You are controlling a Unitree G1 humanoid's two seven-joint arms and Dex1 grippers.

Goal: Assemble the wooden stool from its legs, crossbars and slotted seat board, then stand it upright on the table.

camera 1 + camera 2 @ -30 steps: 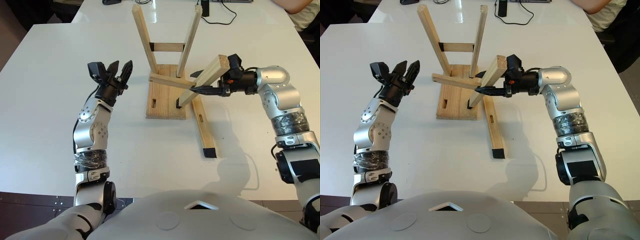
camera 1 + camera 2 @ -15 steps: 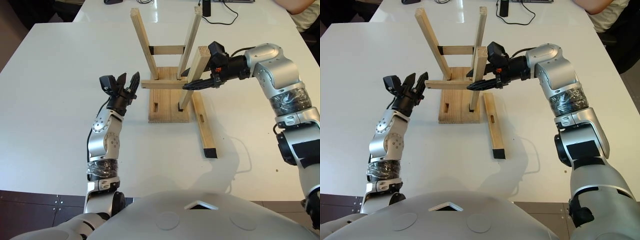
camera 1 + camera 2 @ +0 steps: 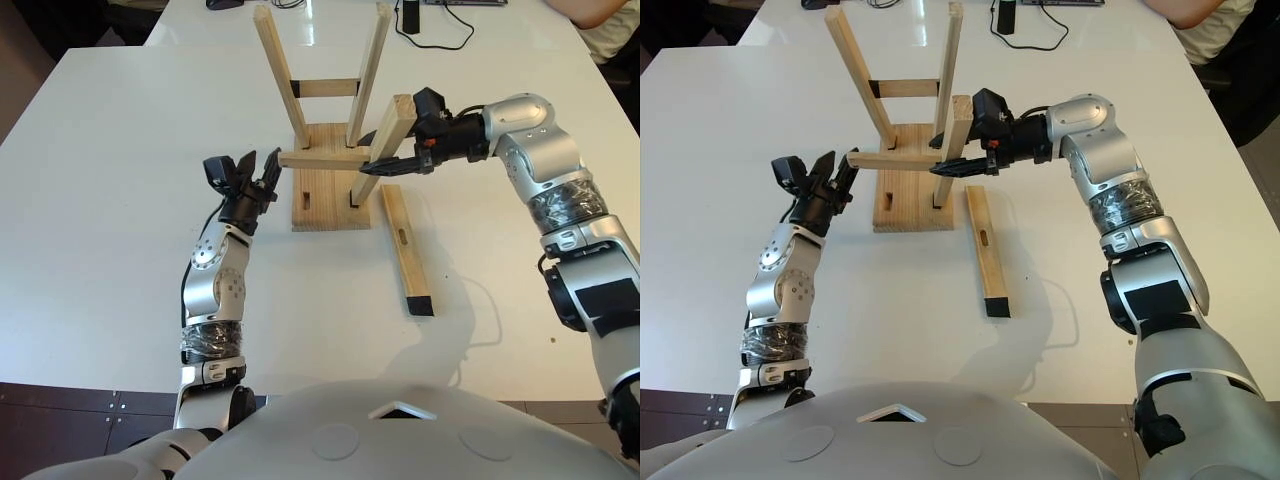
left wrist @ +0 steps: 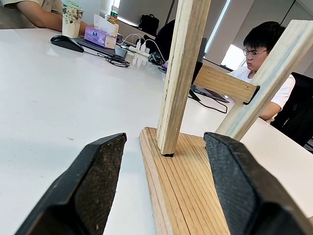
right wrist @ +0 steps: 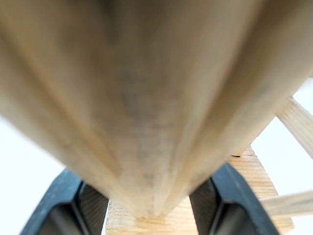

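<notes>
The slotted seat board (image 3: 322,206) lies flat mid-table. Two legs (image 3: 275,60) rise from its far end, joined by a crossbar (image 3: 330,88). My right gripper (image 3: 380,166) is shut on a third leg (image 3: 393,125), which leans steeply with its foot at the board's near right slot; a second crossbar (image 3: 312,158) runs left from it. In the right wrist view that leg (image 5: 146,98) sits between the fingers (image 5: 93,205). My left gripper (image 3: 258,172) is open just left of the board, beside the crossbar's free end; its wrist view has the board (image 4: 190,196) between the fingers (image 4: 95,186). A fourth leg (image 3: 405,245) lies flat to the board's right.
A black device with cables (image 3: 411,18) and a mouse (image 3: 222,4) sit at the table's far edge. A person's arm (image 3: 590,10) rests at the far right corner. White tabletop (image 3: 120,150) stretches open to the left and front.
My right gripper has tilted the third leg somewhat steeper over the board. My left gripper has moved right, up to the board's left edge.
</notes>
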